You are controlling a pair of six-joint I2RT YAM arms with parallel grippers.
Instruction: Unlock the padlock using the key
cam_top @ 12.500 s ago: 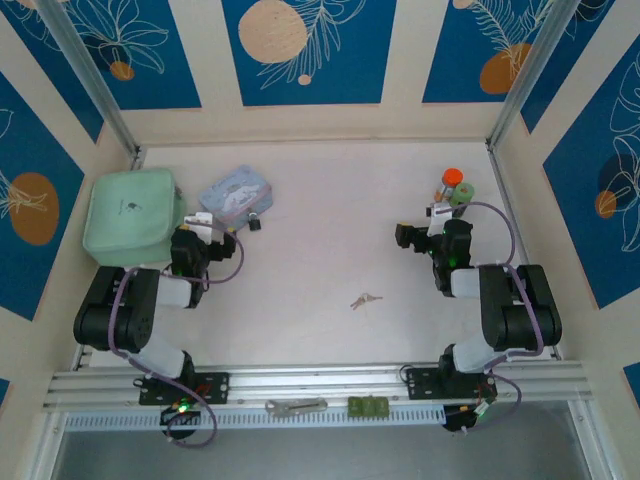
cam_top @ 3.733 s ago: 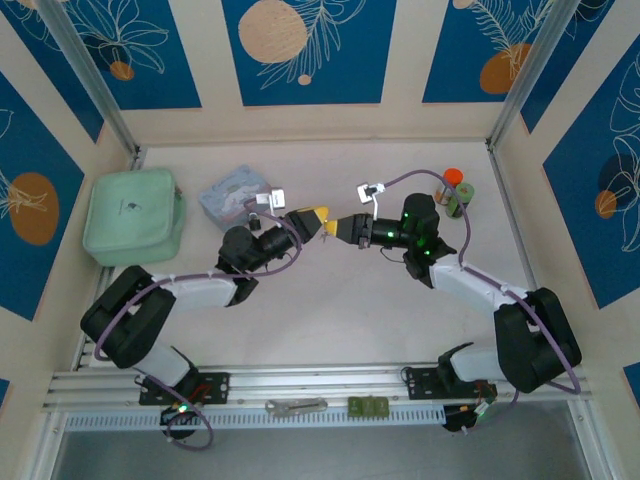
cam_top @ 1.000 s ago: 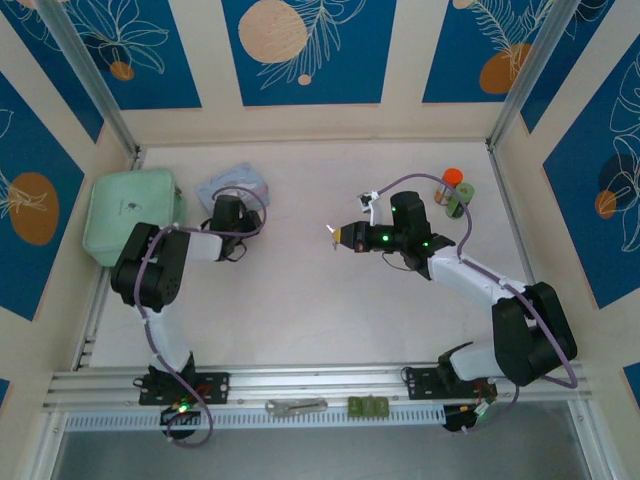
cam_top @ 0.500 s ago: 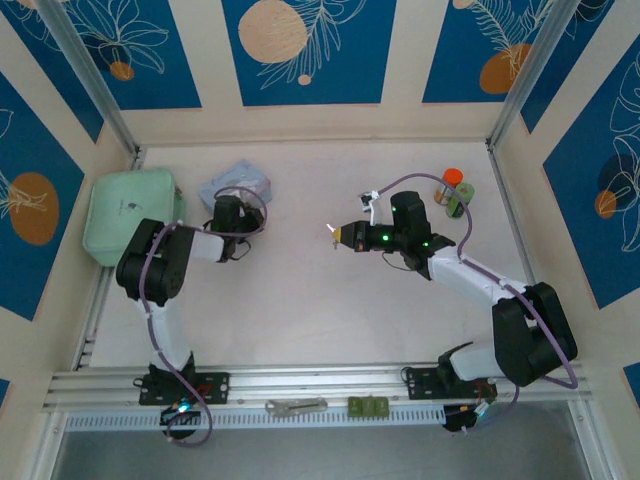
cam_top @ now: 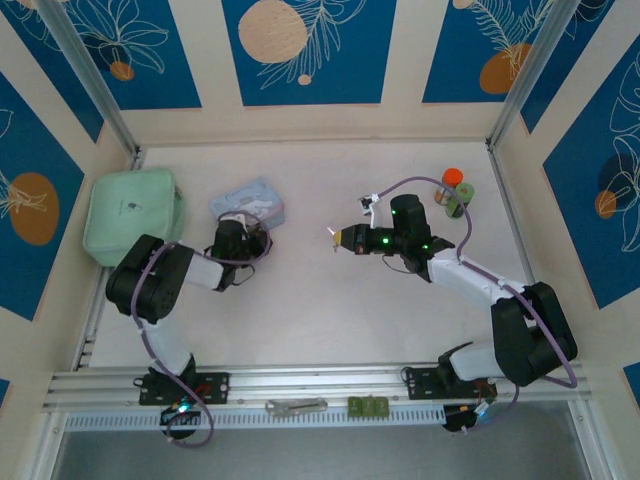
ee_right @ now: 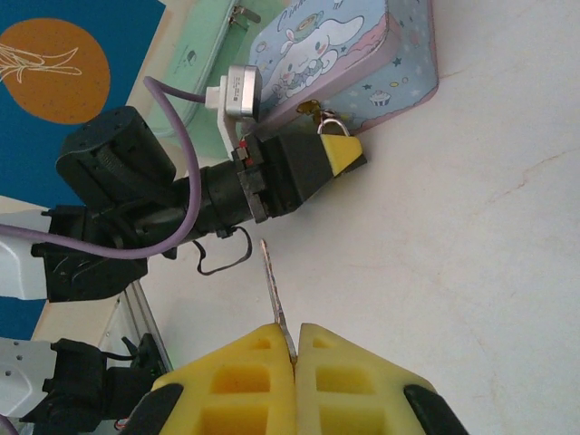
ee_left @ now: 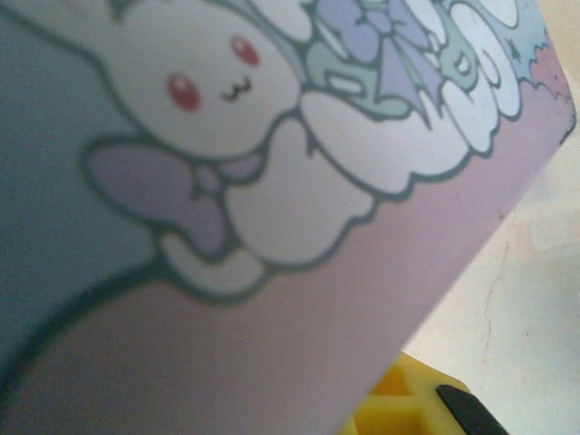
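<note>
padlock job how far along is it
Done: the key is picked up, pinched in the right pincer, blade out. In hand: the left pincer, beside the blue tin, seems to hold the padlock, whose shackle shows at its tip. Left: bring them together, insert and turn the key; they are well apart.

Looks like a robot lab cell: pale table [cam_top: 320,300] boxed in by blue-and-cream printed panels [cam_top: 340,60] on aluminium posts [cam_top: 93,80], two arms [cam_top: 470,283] bolted to a slotted rail [cam_top: 320,380] along the near edge, a cabled camera [ee_right: 240,91] on a wrist, a wrench [cam_top: 296,405] lying at that rail.
</note>
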